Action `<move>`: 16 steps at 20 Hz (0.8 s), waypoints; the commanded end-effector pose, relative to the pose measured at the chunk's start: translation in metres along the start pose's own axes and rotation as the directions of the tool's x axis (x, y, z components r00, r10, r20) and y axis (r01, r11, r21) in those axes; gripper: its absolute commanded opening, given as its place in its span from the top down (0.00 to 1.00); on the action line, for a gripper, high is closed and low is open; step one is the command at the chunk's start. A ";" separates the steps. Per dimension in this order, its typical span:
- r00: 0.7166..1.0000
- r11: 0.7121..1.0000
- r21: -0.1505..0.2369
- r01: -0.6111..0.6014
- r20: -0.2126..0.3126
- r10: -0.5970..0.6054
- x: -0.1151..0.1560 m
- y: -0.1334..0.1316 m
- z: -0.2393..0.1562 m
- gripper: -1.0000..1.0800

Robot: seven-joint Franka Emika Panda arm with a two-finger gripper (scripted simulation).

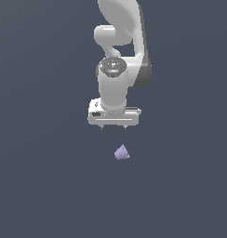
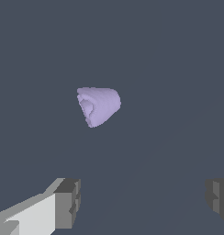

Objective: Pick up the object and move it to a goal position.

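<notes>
Plain grey-blue ground, lavender object point(image 1: 122, 153) alone, hand point(image 1: 114, 126) spread, apart.

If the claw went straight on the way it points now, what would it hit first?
Probably the bare floor. The open claw points downward, and in the wrist view the purple lump sits off from the gap between the fingers, though depth is unclear.

White arm point(image 1: 119, 69), jaws spread, above small lavender object point(image 1: 122, 153), apart

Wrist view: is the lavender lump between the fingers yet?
No: the lavender lump lies clear of the open gripper, whose fingertips are spread with nothing between.
</notes>
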State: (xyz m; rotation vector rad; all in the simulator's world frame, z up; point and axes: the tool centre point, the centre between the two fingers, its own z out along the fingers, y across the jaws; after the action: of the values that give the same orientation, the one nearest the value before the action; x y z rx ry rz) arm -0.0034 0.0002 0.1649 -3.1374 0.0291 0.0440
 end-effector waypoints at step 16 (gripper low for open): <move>0.998 0.998 0.007 0.059 0.033 -0.059 -0.010 -0.015 0.010 0.04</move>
State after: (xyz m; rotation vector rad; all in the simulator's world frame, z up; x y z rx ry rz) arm -0.0134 0.0153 0.1552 -3.1283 -0.0616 0.0957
